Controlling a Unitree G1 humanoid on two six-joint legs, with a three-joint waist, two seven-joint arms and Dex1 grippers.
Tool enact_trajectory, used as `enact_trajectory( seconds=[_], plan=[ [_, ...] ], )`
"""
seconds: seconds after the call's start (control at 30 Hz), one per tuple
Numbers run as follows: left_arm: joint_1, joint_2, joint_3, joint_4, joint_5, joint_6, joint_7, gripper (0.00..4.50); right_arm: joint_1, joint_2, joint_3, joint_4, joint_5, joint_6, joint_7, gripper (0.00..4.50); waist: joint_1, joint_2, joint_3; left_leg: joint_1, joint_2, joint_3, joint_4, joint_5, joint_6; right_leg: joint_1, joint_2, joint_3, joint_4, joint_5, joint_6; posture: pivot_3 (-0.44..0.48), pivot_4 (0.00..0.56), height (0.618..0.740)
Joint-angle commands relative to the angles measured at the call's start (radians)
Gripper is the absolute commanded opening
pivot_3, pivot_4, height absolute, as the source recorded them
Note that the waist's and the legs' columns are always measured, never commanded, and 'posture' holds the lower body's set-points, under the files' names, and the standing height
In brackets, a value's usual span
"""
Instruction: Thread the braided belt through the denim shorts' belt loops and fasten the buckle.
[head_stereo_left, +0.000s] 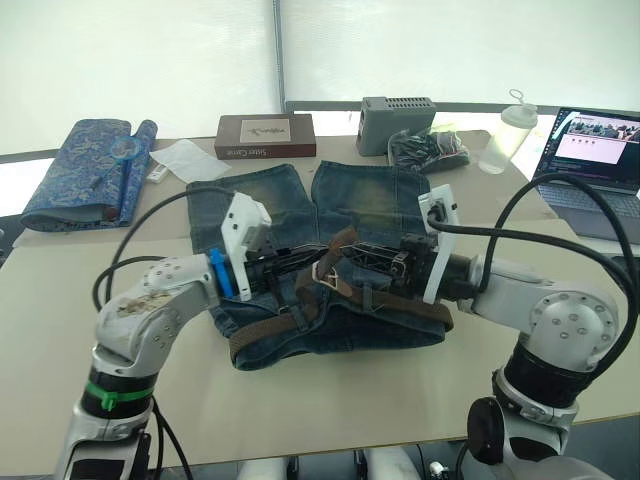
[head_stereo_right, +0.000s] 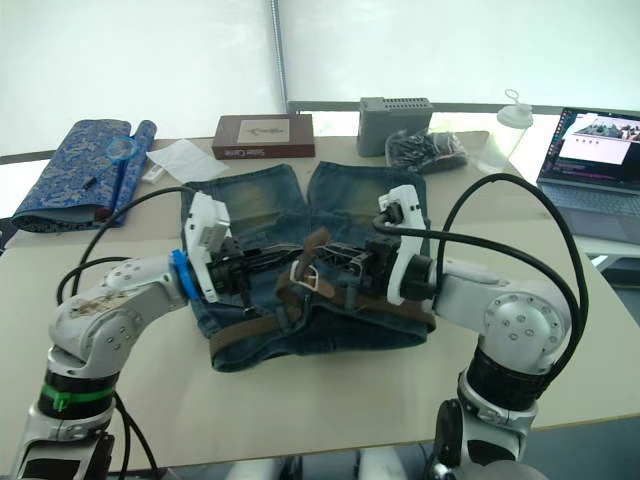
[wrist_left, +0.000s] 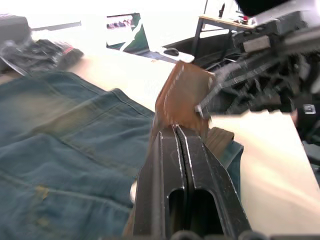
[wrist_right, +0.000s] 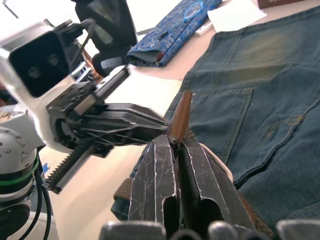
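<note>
**Both pincers meet on the belt over the waistband**

Left eye view shows the denim shorts (head_stereo_left: 330, 270) lying flat in the middle of the counter (head_stereo_left: 330, 410), legs pointing far, waistband at the near side. The braided belt (head_stereo_left: 300, 325) runs along that waistband from the left end to the right end, and near the centre a piece of the strap rises off the cloth in a loop. The left pincer (head_stereo_left: 300, 268) and the right pincer (head_stereo_left: 345, 255) come in from either side and meet at that raised piece.

In the left wrist view the left pincer's fingers (wrist_left: 172, 165) are clenched, with the brown strap standing up at their tips. In the right wrist view the right pincer (wrist_right: 175, 142) is clenched on the strap's edge, the other arm's tips just beside it. A pale glint near where the tips meet may be the buckle (head_stereo_left: 322, 272), though this is too small to tell for sure.

Judging by this, most of the threading looks done and the work in hand is bringing the belt ends together at the front. The next move likely calls for one pincer to steady the buckle while the other pulls the free end tight, keeping the strap flat rather than twisted.

On the far side, a brown box (head_stereo_left: 265, 135) carries pale lettering too small to read. The laptop (head_stereo_left: 590, 160) at the far right shows a lit screen with no legible text.
</note>
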Motion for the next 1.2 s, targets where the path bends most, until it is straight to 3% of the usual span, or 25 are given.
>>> enact_trajectory(
  seconds=[0.03,0.33,0.57,0.63,0.77,0.87,1.1,1.2],
  plan=[
    [-0.023,0.012,-0.069,0.041,0.074,0.008,0.007,0.06,0.006,0.002,0.007,-0.041,0.041,-0.055,-0.001,0.0,0.001,0.0,0.0,0.0,0.0,0.0,0.0,0.0,0.0,0.0,0.0,0.0,0.0,0.0,0.0,0.0,0.15,0.74],
    [0.065,0.041,-0.238,0.133,0.247,-0.043,-0.038,0.06,0.027,-0.013,-0.055,-0.042,0.115,-0.079,-0.06,0.0,0.003,0.0,0.0,0.0,0.0,0.001,0.0,0.0,0.0,0.0,0.0,0.001,0.0,0.0,0.0,0.0,0.15,0.74],
    [0.068,-0.003,-0.253,0.181,0.308,-0.088,-0.037,0.06,0.017,-0.08,-0.093,-0.025,0.223,-0.128,-0.103,0.0,0.008,0.0,0.0,0.0,0.0,0.0,0.0,0.0,0.0,0.0,-0.001,0.001,0.0,0.0,0.0,0.0,0.15,0.74],
    [0.082,-0.007,-0.23,0.168,0.3,-0.109,-0.048,0.06,0.022,-0.105,-0.084,-0.025,0.237,-0.14,-0.116,0.0,0.006,0.0,0.0,0.0,0.0,0.0,0.0,0.0,0.0,0.0,-0.001,0.001,0.0,0.0,0.0,0.0,0.15,0.74],
    [0.148,0.01,-0.076,0.033,0.122,-0.093,-0.133,0.06,0.061,-0.162,-0.024,-0.027,0.181,-0.168,-0.12,0.0,0.002,0.0,0.0,-0.001,0.001,0.001,0.0,0.0,0.0,-0.001,-0.001,0.001,0.0,0.0,0.0,0.0,0.15,0.74],
    [0.155,0.031,-0.085,-0.033,0.116,-0.082,-0.142,0.06,0.062,-0.134,0.002,-0.02,0.214,-0.211,-0.138,0.0,0.002,0.0,0.0,-0.002,0.002,0.001,0.0,0.0,0.0,-0.002,-0.001,0.001,-0.001,0.0,0.0,0.0,0.15,0.74],
    [0.071,-0.023,-0.247,-0.025,0.309,-0.166,-0.054,0.06,0.048,-0.096,0.07,0.008,0.194,-0.276,-0.206,0.0,0.012,0.0,0.0,0.0,0.001,0.001,0.0,0.0,0.0,0.001,-0.001,0.001,-0.001,0.0,0.0,0.0,0.15,0.74],
    [0.056,-0.048,-0.247,0.007,0.352,-0.194,-0.026,0.06,0.037,-0.08,0.07,0.02,0.22,-0.304,-0.234,0.0,0.013,0.0,0.0,-0.001,0.0,0.001,0.0,0.0,0.001,0.0,-0.001,0.001,-0.001,0.0,0.0,0.0,0.15,0.74]
  ],
)
